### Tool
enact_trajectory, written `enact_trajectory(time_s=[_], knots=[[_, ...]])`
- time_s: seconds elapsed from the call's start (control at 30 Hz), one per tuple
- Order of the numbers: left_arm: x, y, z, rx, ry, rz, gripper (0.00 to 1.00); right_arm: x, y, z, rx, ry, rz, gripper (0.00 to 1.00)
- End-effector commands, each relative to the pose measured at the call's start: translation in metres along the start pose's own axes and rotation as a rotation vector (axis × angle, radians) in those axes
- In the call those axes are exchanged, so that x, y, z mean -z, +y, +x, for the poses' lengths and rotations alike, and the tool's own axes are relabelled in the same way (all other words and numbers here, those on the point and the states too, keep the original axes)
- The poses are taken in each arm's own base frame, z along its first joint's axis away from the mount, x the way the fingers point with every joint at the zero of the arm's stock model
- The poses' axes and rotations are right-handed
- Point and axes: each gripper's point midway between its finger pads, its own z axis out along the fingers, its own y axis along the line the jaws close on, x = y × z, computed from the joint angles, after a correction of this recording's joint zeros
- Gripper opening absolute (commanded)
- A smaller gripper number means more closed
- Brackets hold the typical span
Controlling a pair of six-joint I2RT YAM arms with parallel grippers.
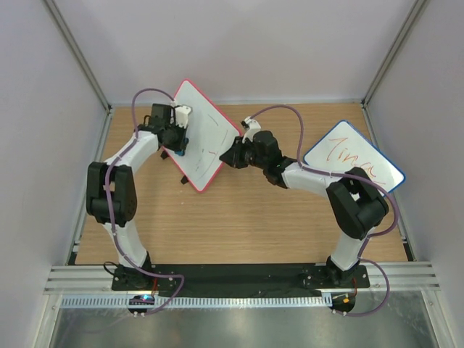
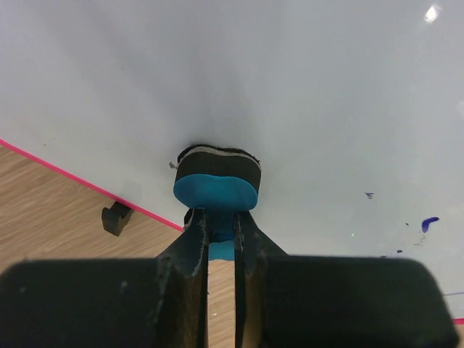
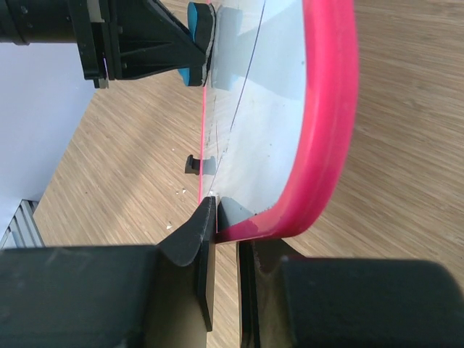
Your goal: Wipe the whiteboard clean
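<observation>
white board with thin red-pink frame (image 1: 210,134), likely light, stiff, slick; right tool (image 3: 226,214) clamps its 4 o'clock rim, left tool (image 2: 221,222) clamps a blue felt eraser (image 2: 216,190) against it.

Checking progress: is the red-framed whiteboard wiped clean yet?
Not clean: the whiteboard shows thin lines and purple flecks beside the eraser held in the left pincer.
</observation>
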Motion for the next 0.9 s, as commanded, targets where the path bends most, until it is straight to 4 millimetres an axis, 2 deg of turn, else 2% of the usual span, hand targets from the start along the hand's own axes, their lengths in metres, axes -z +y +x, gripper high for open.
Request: enact_trajectory(time_s=[0.0,0.07,0.1,0.23,0.3,0.37,0.6,0.67,0.77,0.8,0.87], knots=[[-0.006,-0.066,0.007,-0.114,0.009,0.124,0.0,0.001,0.008,0.043,0.169,0.133,-0.044,0.01],[0.003,-0.096,0.003,-0.153,-0.013,0.179,0.0,0.001,0.009,0.043,0.168,0.133,-0.046,0.01],[0.006,-0.123,0.003,-0.188,-0.018,0.221,0.0,0.001,0.008,0.044,0.168,0.135,-0.043,0.01],[0.018,-0.187,0.014,-0.261,-0.011,0.346,0.0,0.002,0.01,0.041,0.173,0.131,-0.043,0.01],[0.019,-0.2,0.019,-0.269,-0.002,0.375,0.0,0.003,0.009,0.042,0.172,0.134,-0.04,0.01],[0.018,-0.201,0.016,-0.259,-0.001,0.373,0.0,0.003,0.008,0.043,0.175,0.136,-0.038,0.01],[-0.001,-0.157,0.002,-0.216,-0.001,0.242,0.0,0.006,0.008,0.041,0.175,0.129,-0.033,0.01],[-0.009,-0.133,0.003,-0.19,0.012,0.177,0.0,0.006,0.008,0.042,0.174,0.13,-0.032,0.01],[-0.022,-0.103,0.021,-0.152,0.055,0.129,0.0,0.006,0.009,0.042,0.174,0.131,-0.038,0.01],[-0.023,-0.084,0.024,-0.133,0.062,0.1,0.0,0.006,0.009,0.041,0.175,0.129,-0.038,0.01],[-0.028,-0.061,0.037,-0.107,0.093,0.061,0.0,0.007,0.009,0.042,0.176,0.131,-0.037,0.01]])
